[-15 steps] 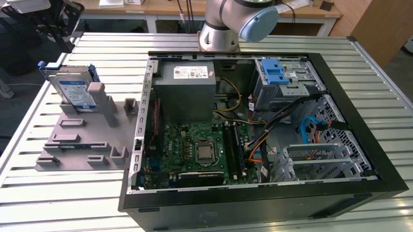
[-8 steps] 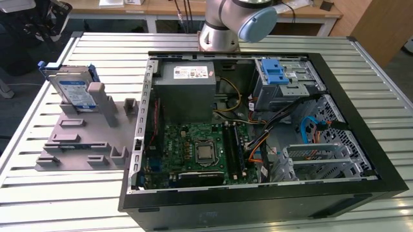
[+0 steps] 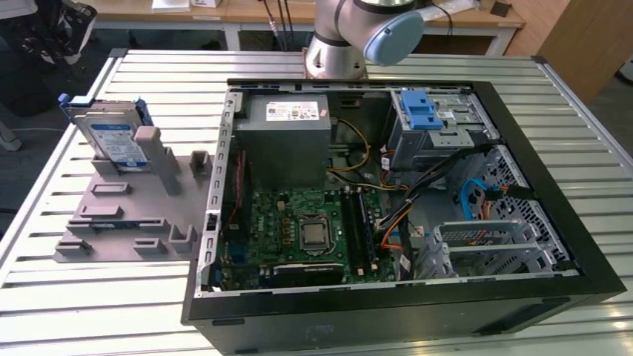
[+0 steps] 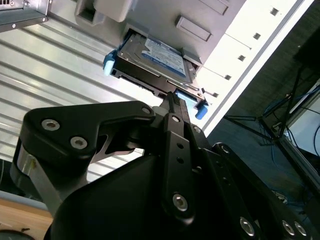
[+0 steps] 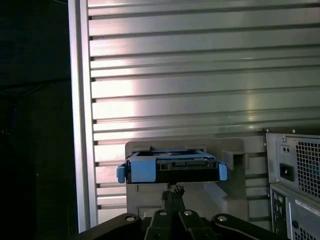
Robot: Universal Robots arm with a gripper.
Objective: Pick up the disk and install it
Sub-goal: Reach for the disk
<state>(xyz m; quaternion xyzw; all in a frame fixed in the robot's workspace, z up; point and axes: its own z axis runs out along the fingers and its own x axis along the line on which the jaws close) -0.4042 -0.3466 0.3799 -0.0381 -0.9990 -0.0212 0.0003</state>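
Gripper (image 5: 173, 191) closed and empty, fingertips together, just beside the connector edge of the disk (image 5: 172, 167) in the first wrist view. Disk on edge in a grey holder (image 3: 129, 215) on the slatted table (image 3: 59, 297), at the exterior view's left of the open computer case (image 3: 396, 311).

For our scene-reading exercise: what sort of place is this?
Likely a robotics lab bench: a robot arm stands on a slatted metal table beside an open computer case, with the disk propped in a grey holder.
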